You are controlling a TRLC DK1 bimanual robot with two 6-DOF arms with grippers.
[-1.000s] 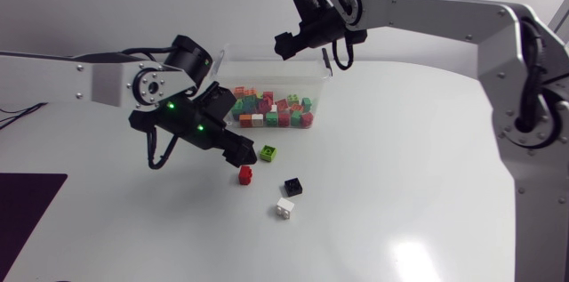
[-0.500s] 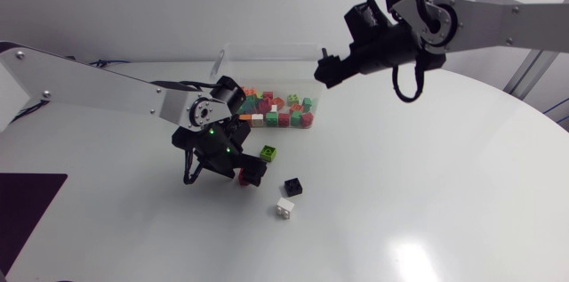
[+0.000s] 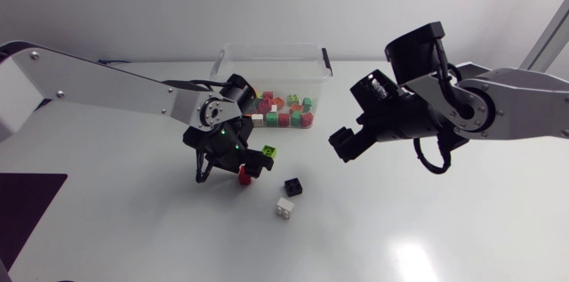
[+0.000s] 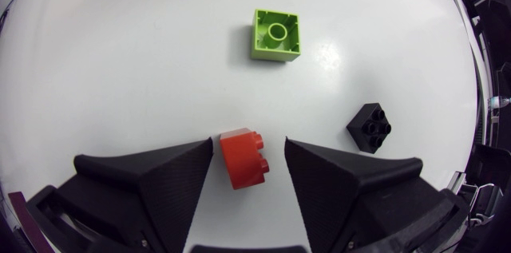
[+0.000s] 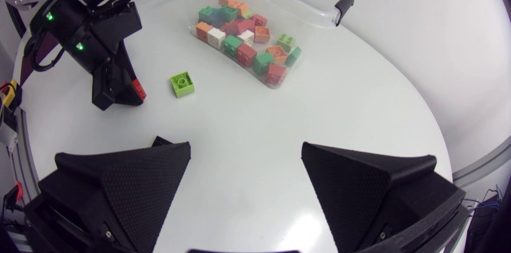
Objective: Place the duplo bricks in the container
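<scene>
Your left gripper (image 3: 244,168) was down at the table (image 3: 427,220), just in front of the container (image 3: 267,70). Its fingers (image 4: 172,175) were released, spread either side of a red brick (image 4: 243,160). The red brick lay on its side on the table between them. It was close to one finger, maybe touching it, with a clear gap to the other, so it wasn't gripped.

A green brick (image 4: 276,35) sat upside down on the table, just ahead of the left gripper and between it and the container. A black brick (image 4: 369,128) sat off to one side of that gripper, near it but apart. In the head view a white brick (image 3: 285,207) sat just beside the black one, on the side away from the container.

You had the right gripper (image 3: 345,144) out near the middle of the table, to the right of the loose bricks and well apart from them. Its fingers (image 5: 128,177) were released and wide apart, pointing across the table toward the container and the left gripper.

The container was a clear tub at the far side of the table. It held a pile of mixed bricks (image 3: 280,111) in red, green, orange and white.
</scene>
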